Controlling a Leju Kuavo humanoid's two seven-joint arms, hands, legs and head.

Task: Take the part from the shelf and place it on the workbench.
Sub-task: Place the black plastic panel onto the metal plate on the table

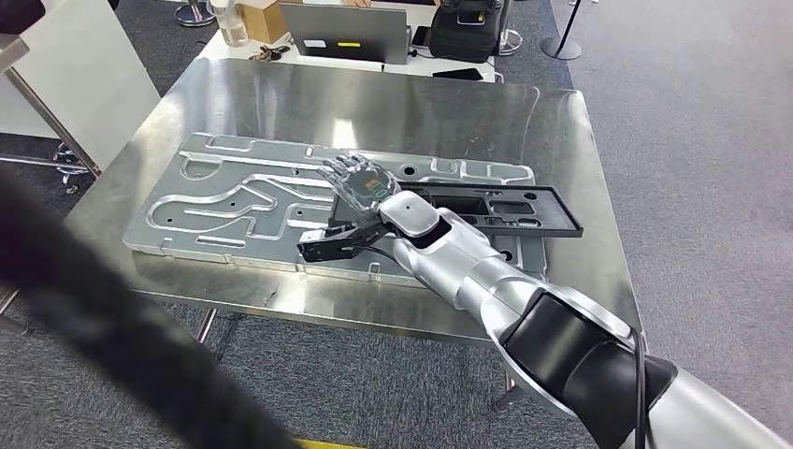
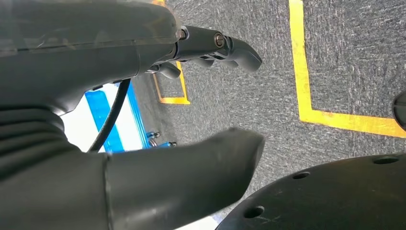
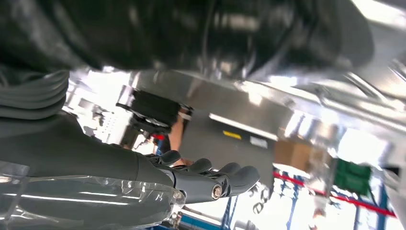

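We count one steel workbench (image 1: 561, 140), and on it one large grey machined plate (image 1: 234, 201) and one long black part (image 1: 524, 208). One silver arm (image 1: 486, 276) reaches over it, ending in one hand (image 1: 360, 182). Behind the workbench we see one laptop (image 1: 346, 33), one cardboard box (image 1: 262, 19) and one black bag (image 1: 468, 33). On the floor we count two yellow tape outlines (image 2: 299, 72).

workbench (image 1: 561, 140) | machined plate (image 1: 234, 201) on it | black part (image 1: 524, 208) atop plate

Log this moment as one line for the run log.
right hand: open above black part | part: lying on metal plate, workbench | left hand: empty, over floor
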